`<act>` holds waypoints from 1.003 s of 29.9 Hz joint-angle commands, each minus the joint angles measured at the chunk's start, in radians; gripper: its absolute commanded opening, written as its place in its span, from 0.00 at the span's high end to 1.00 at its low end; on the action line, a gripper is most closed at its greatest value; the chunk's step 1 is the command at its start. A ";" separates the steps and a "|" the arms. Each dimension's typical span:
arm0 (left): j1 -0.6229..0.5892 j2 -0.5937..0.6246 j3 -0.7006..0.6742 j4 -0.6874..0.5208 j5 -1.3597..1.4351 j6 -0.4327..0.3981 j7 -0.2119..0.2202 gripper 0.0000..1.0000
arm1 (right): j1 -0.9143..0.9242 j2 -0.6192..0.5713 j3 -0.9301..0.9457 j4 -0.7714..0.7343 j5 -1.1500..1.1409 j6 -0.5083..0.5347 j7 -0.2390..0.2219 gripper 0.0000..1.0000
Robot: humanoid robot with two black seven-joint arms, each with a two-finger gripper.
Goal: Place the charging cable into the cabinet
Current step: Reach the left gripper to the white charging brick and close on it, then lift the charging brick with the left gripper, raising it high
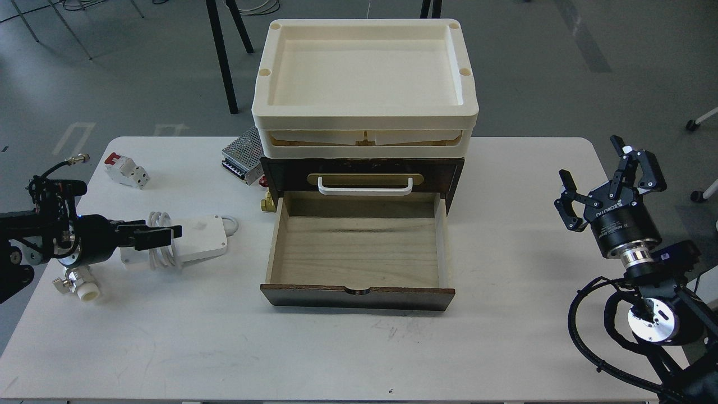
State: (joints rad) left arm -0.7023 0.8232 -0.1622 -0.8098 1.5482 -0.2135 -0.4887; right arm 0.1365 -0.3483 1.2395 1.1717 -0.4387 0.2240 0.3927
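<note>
Left pincer (pixel 160 234) clamped on charging cable (pixel 193 238) left of open cabinet (pixel 359 247); loose cord risks snagging; right pincer (pixel 608 179) apart.

Charging cable (pixel 193 238) L of cabinet (pixel 362 174); trays (pixel 364 120) on top.

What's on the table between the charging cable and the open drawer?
Nothing. In the head view, only bare white table lies between the charging cable and the open drawer of the cabinet.
</note>
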 commanded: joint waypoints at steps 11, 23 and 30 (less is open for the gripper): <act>0.049 -0.016 0.067 0.018 0.009 0.138 0.000 0.50 | 0.000 0.000 0.000 0.000 0.000 0.000 0.000 0.01; 0.047 -0.015 0.086 0.018 0.033 0.138 0.000 0.91 | 0.000 0.000 0.000 -0.001 0.000 0.000 0.000 0.01; 0.032 0.001 0.082 0.003 0.030 0.138 0.000 0.97 | 0.000 0.000 0.000 -0.001 0.000 0.000 0.000 0.00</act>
State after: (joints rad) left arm -0.6632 0.8145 -0.0775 -0.8007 1.5804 -0.0755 -0.4879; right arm 0.1364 -0.3482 1.2395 1.1704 -0.4387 0.2240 0.3927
